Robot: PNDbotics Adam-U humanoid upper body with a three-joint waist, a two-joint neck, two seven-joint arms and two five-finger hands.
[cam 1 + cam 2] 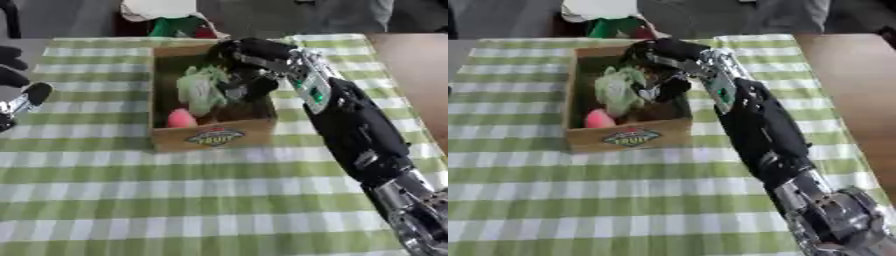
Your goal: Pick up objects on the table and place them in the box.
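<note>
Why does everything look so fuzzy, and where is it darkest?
Left eye view: the whole picture is soft; the label on the box is blurred beyond reading. Right eye view: the same blur; the right hand over the box shows as a dark mass, the box's inside lies in shadow, and the green thing and pink thing have smeared edges.

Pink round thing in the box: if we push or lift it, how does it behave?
The pink item looks rounded and smooth, so it probably rolls if nudged, though the box wall and the leafy green item beside it would likely stop it. It looks small, so probably light. Its smooth surface may slip in the right robot hand.
</note>
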